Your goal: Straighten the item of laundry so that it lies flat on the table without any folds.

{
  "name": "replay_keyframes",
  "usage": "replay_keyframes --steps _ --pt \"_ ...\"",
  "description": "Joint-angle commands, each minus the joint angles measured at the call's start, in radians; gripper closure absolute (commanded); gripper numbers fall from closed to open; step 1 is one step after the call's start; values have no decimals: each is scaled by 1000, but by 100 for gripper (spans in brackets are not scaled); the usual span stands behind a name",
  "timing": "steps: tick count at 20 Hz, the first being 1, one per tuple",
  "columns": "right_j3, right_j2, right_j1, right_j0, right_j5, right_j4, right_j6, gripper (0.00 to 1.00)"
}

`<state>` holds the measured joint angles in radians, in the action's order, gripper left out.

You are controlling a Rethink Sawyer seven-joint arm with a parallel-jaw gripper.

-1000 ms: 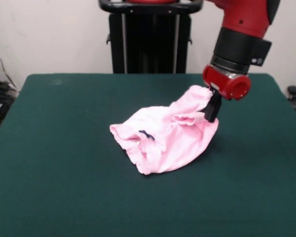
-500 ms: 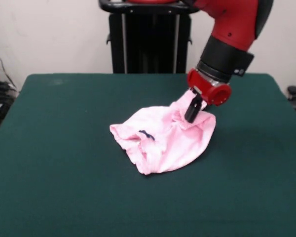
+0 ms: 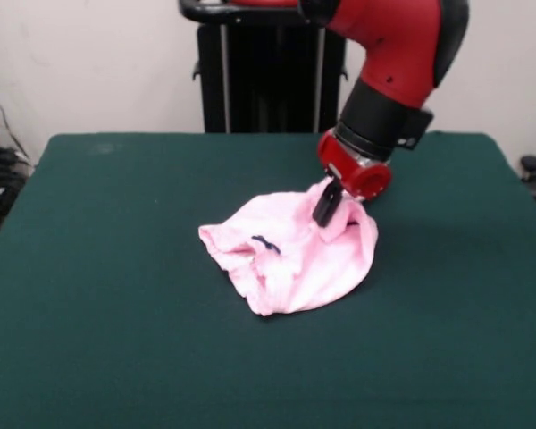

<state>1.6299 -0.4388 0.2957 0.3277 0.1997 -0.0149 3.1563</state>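
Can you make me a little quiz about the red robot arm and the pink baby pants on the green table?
1. True or false: the pants lie flat with no folds.
2. What is the pincer touching? A) bare table B) the pants' upper right edge C) the bow
3. What small dark thing sits on the pants?

Key: 1 false, they are bunched. 2 B. 3 A tiny bow.

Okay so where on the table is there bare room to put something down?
Bare green table lies left of the pink pants, along the near edge, and at the right side. It is crowded only mid-table, where the gripper meets the pants.
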Motion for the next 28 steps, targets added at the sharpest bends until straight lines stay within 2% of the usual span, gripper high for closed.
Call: replay_keyframes --steps 1,6,9,11,13,20,24,28 --pt "210 431 114 -279 -171 -38 -19 100" --pt "319 754 151 -539 -164 -103 -73 100" --pt "360 955 94 -706 -168 -149 -100 100" --pt "367 1028 60 -766 -149 -167 -114 100" --pt "371 1072 38 -804 -120 -176 -116 100" --pt "378 1125 17 -844 -74 -189 -90 100" --pt "381 1182 -24 -886 -54 -198 -106 100" --pt "389 1187 -22 -883 -35 -176 -80 100"
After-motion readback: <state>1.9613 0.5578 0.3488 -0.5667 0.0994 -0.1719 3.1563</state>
